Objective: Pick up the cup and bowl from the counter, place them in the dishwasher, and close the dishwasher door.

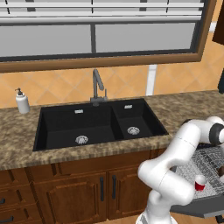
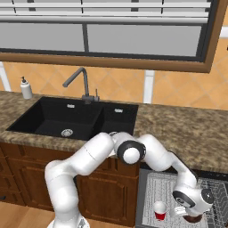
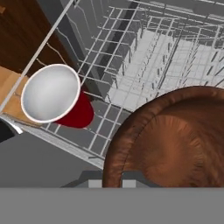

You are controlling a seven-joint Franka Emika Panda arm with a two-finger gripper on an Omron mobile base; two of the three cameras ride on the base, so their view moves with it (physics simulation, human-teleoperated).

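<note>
The small red cup (image 3: 50, 94) with its white inside stands in the dishwasher's pale wire rack (image 3: 175, 57), near the rack's front left corner (image 2: 160, 210) (image 1: 200, 183). A brown wooden bowl (image 3: 175, 140) hangs just over the rack to the cup's right, tight against the hand camera. My gripper (image 2: 191, 215) reaches down over the rack (image 2: 156, 182) and looks shut on the bowl (image 2: 193, 219) at its rim, though the rim hides the fingertips. The dark grey dishwasher door (image 1: 205, 210) lies folded down and open under the rack.
The granite counter (image 1: 183, 113) carries a black double sink (image 1: 87, 124) with a faucet (image 1: 97, 87) and a white soap dispenser (image 1: 22, 101) at the far left. Brown cabinets (image 1: 78, 188) stand left of the dishwasher. My arm arches over the rack's left side.
</note>
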